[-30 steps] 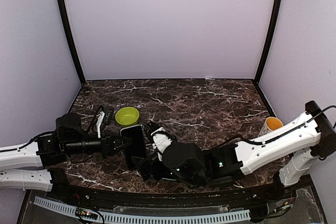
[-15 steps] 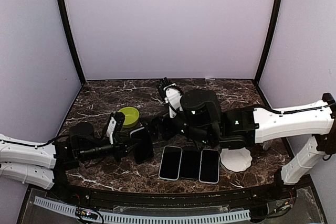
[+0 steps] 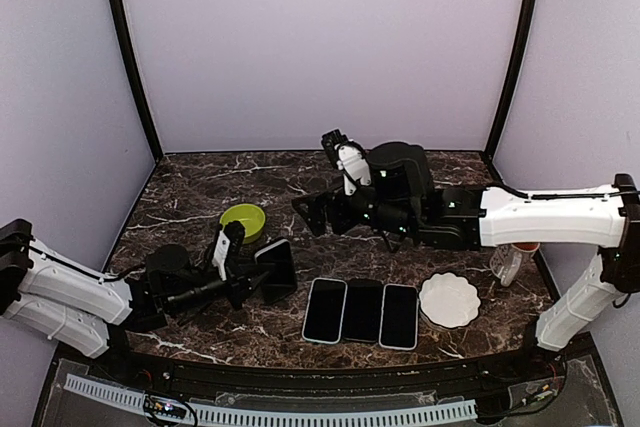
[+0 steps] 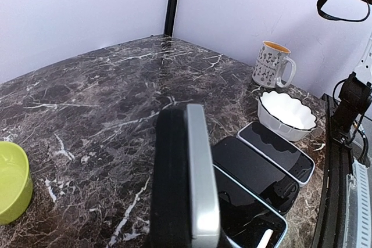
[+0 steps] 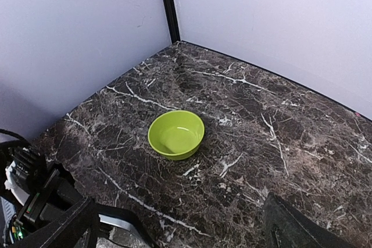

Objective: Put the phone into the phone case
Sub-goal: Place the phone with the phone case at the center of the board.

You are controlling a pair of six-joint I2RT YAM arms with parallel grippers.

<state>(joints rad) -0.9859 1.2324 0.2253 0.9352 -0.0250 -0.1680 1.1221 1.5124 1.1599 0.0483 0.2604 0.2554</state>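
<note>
1. Right arm has lifted off the near edge and swung up toward the back since a second ago. That uncovered the row of handsets. Left arm has dropped lower, with its load carried slightly right.
2. Left gripper [image 3: 258, 283]: fingers narrow, clamped low on the phone [image 4: 200, 184] and the black phone case [image 4: 170, 178] together. The pair is held on edge just above the table [image 3: 200, 187], left of centre. The left wrist view shows it edge-on, silver band against black slab. You can't tell from that whether the phone is fully seated.
3. Handling, my read: the phone is rigid, fairly dense, with slick glass and a metal rim. The case looks softer and will flex at the lip. Grip the phone across its long edges, not the faces. Hold the case by its back or one corner so the lip stays free to spread. Press one corner in first.
4. Green bowl [image 3: 243, 219] sits just behind the left gripper, apart from it.
5. Three handsets [image 3: 362, 310] lie flat, face up and side by side on the near-centre table, just right of the held pair. Not touched by either arm.
6. Right gripper [image 3: 306, 210]: raised above mid-table, fingers wide and empty. Its wrist view looks down at the bowl.
7. White scalloped dish [image 3: 450, 299] is just right of the handsets. Mug [image 4: 273, 65] is beyond it, partly hidden by the right forearm from the top.
8. Risk, as judged: the slick phone could slide out if you push against the case with only the left clamp.
</note>
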